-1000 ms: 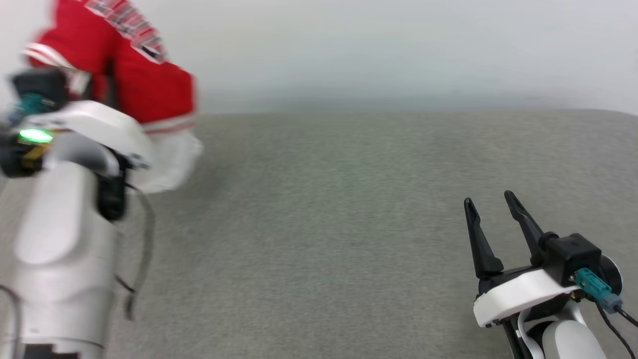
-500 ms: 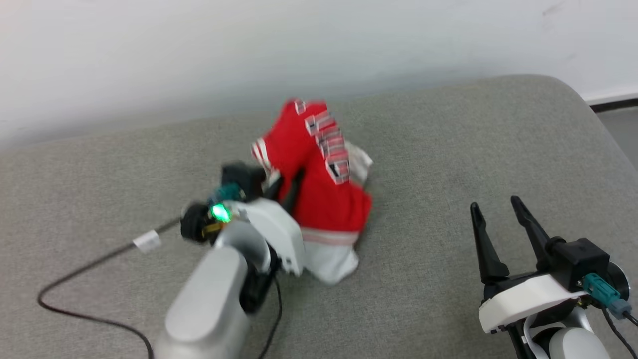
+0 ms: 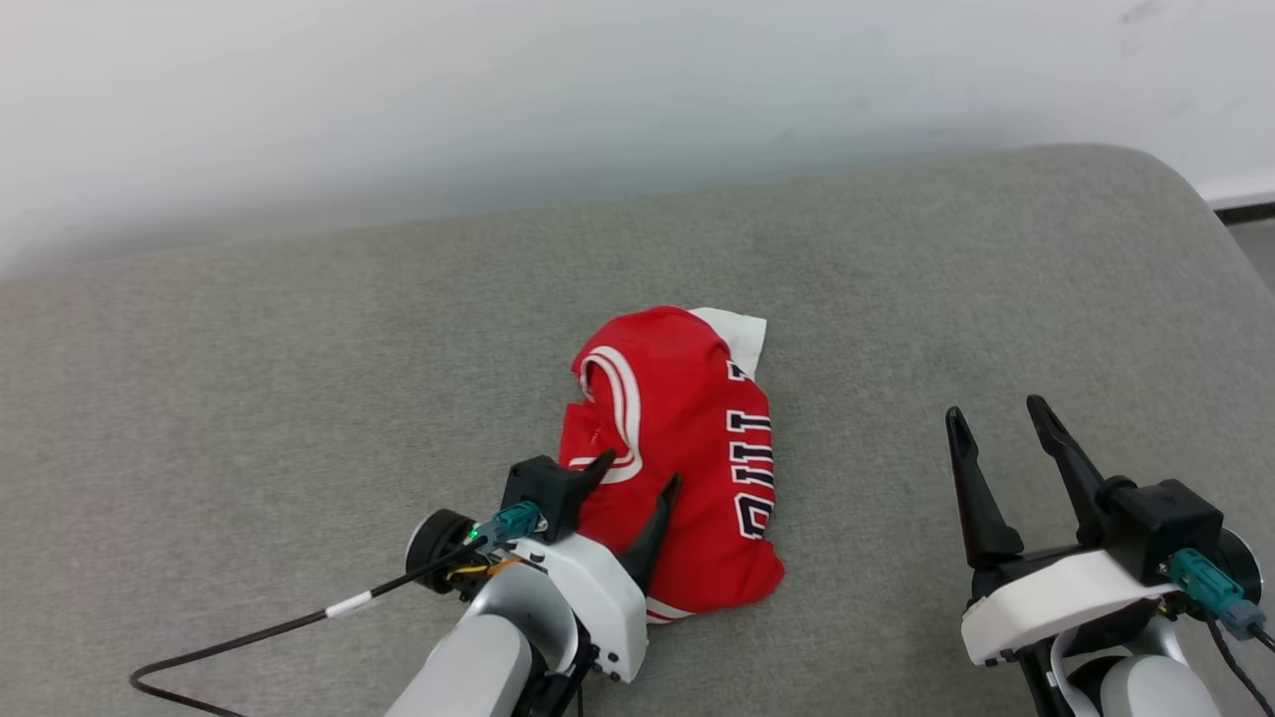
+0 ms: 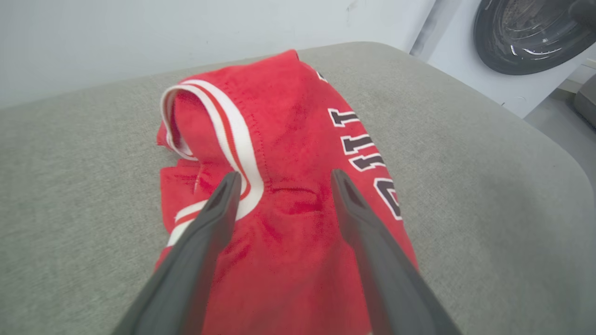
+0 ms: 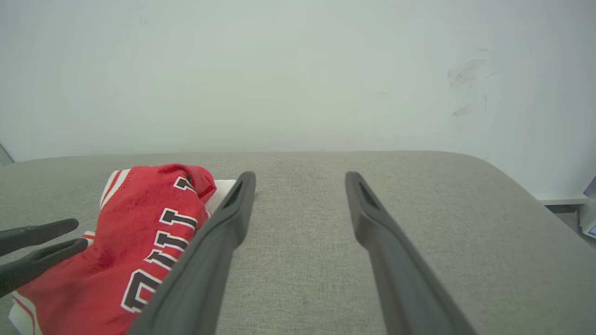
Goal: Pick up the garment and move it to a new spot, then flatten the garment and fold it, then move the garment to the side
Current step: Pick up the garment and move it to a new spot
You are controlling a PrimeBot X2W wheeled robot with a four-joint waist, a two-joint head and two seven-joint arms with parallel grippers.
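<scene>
Cushion (image 3: 299, 398) grey, wall (image 3: 498, 100) white, washer (image 4: 531, 32) beyond; garment (image 3: 687, 418) crumpled; left fingers (image 3: 657, 523), right fingers (image 3: 976, 498) wide.

A broad grey woven-fabric padded surface (image 3: 299, 398) with a rounded far corner meets a plain white wall (image 3: 498, 100) bearing faint dark scuff marks (image 5: 465, 88). Beyond the corner stands a white appliance with a dark round glass door (image 4: 526, 32).

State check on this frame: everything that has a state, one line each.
shirt, bunched in a heap on the grey cushion, not flattened, not folded, lettering facing up
left gripper, open, over the near part of the shirt, not gripping it
right gripper, open, empty, over bare cushion, apart from the shirt
</scene>
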